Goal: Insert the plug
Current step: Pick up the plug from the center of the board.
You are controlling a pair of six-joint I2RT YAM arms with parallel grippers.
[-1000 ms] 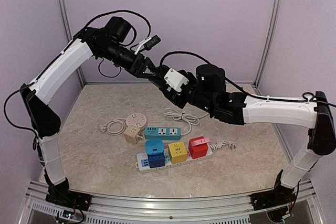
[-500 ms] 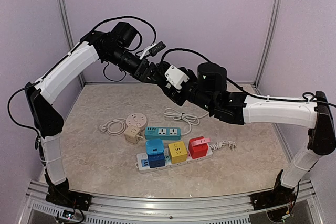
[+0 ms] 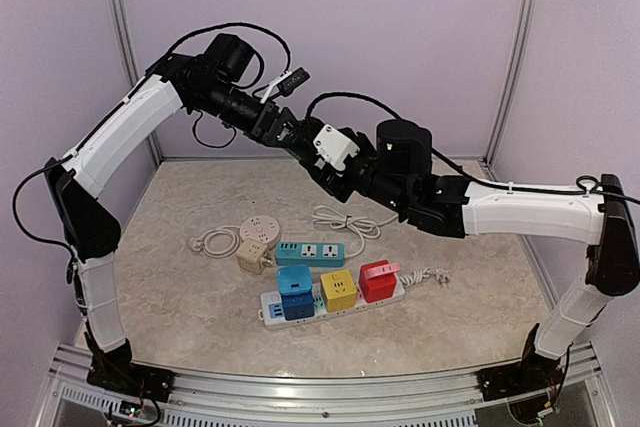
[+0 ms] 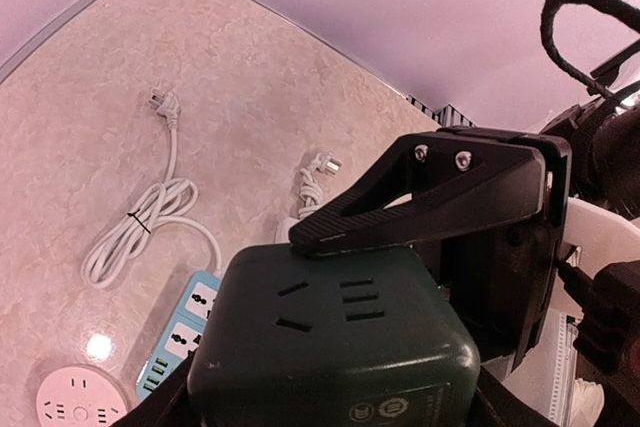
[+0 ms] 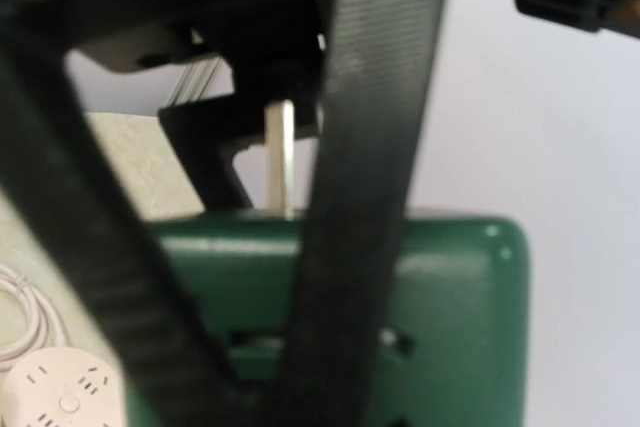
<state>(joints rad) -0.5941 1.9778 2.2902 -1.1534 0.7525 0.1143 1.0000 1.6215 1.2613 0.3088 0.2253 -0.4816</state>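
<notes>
A dark green cube plug (image 4: 340, 347) hangs in the air above the table, between the two grippers. In the right wrist view its green body (image 5: 460, 297) lies across my right gripper (image 5: 230, 277), whose black fingers (image 5: 370, 197) press on it. A metal prong (image 5: 286, 157) sticks up from its top. One right finger (image 4: 400, 217) lies on the cube's upper edge. My left gripper (image 4: 330, 415) flanks the cube's lower sides, and only the corners of its fingers show. From above, the left gripper (image 3: 290, 140) and right gripper (image 3: 318, 162) meet at the cube (image 3: 303, 151).
On the table lie a white power strip (image 3: 272, 313) carrying blue, yellow and red cubes, a blue strip (image 3: 310, 253), a round socket (image 3: 262, 228), a beige cube (image 3: 251, 256) and a coiled white cord (image 3: 345, 219). Frame posts stand at the back corners.
The left arm swung in closer to the right gripper, then eased back and up a little. The right arm and the green cube stayed where they were.
</notes>
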